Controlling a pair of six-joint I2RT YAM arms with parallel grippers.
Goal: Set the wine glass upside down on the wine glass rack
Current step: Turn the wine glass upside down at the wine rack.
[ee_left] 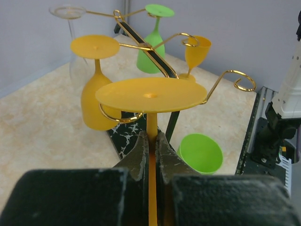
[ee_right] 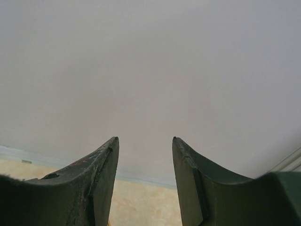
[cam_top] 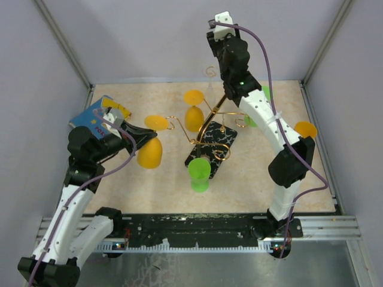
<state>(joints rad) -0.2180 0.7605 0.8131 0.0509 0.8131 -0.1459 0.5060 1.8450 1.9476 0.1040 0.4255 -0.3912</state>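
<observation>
Holds the yellow plastic wine glass upside down by its thin stem, tight in the left fingers, its foot just over a curled arm of the gold wire rack, likely light, stiff and slippery, with the right fingers apart, empty.
</observation>
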